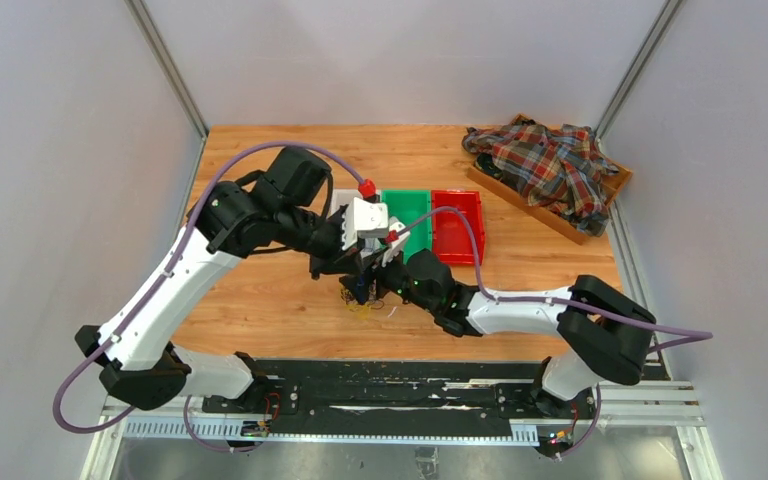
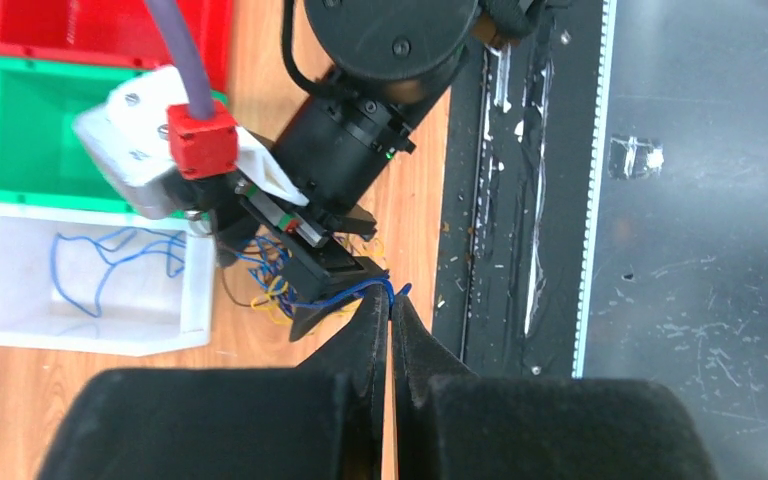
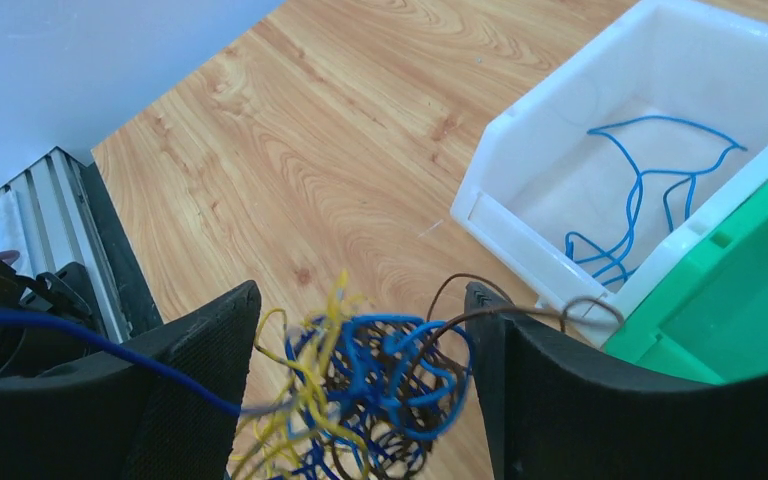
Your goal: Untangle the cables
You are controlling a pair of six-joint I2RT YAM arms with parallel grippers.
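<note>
The cables (image 3: pixel 380 385) are a clump of blue, yellow and brown wire loops, seen on the wood near the table's middle in the top view (image 1: pixel 360 300). My right gripper (image 3: pixel 360 290) is half closed around the clump, which touches both fingers. My left gripper (image 2: pixel 392 300) is shut on one blue wire (image 2: pixel 355 290) that runs taut out of the clump (image 2: pixel 265 285). That wire passes over the right gripper's left finger (image 3: pixel 80 340). In the top view both grippers meet over the clump, the left (image 1: pixel 360 278) and the right (image 1: pixel 380 285).
A white bin (image 2: pixel 195 290) beside the clump holds a loose blue wire (image 3: pixel 640 190). A green bin (image 1: pixel 415 215) and a red bin (image 1: pixel 457 225) stand in a row to the right of it. A plaid shirt (image 1: pixel 545 170) lies on a wooden tray at the back right. A black rail (image 2: pixel 520 200) runs along the near edge.
</note>
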